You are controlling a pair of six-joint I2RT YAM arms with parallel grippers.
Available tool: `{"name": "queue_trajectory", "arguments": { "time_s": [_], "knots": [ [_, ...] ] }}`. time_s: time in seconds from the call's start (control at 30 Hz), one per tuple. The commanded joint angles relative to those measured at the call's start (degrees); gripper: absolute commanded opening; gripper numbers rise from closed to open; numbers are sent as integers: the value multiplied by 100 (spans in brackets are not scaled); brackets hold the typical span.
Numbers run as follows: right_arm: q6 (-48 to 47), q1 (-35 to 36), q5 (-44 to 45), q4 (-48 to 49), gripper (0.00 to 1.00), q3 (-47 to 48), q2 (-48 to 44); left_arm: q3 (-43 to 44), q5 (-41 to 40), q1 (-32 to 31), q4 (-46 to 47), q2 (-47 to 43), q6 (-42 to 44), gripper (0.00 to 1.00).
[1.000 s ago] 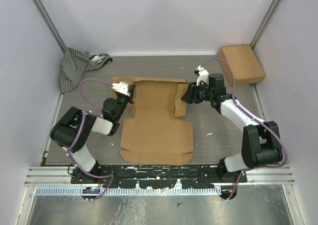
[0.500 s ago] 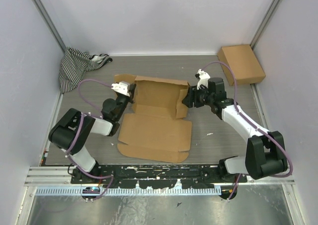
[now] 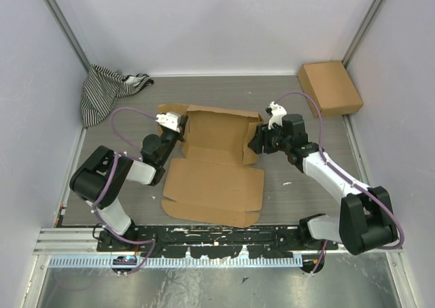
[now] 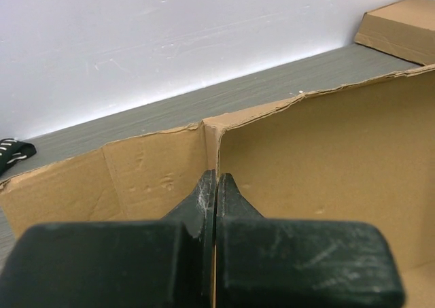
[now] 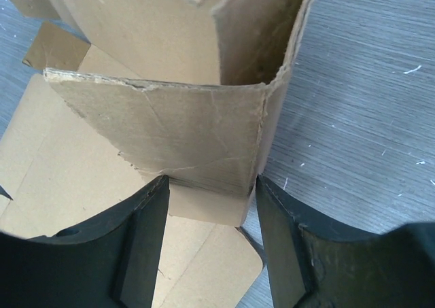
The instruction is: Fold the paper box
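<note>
Pinching the paper box [image 3: 216, 137] wall, left hand [image 4: 216, 183] closed; right hand [image 5: 212, 187] spread.

Table [image 3: 224, 94], paper box [image 3: 214, 179], striped cloth [image 3: 102, 90], smaller box [image 3: 329, 87]

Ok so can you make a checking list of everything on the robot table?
Surface: grey table, a few white specks.
Job's things: paper box, partly folded, back wall and side flaps raised, front flap flat.
Clutter: striped cloth far left; smaller brown box far right.
Grippers: left gripper shut on the box's left wall; right gripper open around its right corner.
Cables: purple cables loop over both arms.
Surroundings: pale walls, metal rail in front.
</note>
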Motion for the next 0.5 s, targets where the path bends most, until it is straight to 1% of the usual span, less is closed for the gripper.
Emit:
{"name": "queue_trajectory", "arguments": {
  "time_s": [0.0,0.2,0.47],
  "knots": [
    [58,186,416,265,59,-36,-418,-14,34,-50,342,-232,93,0],
    [-12,206,1047,360,59,-3,-530,438,71,-52,342,-241,81,0],
    [-150,210,1638,832,59,306,151,1540,27,-51,342,574,168,0]
  ]
}}
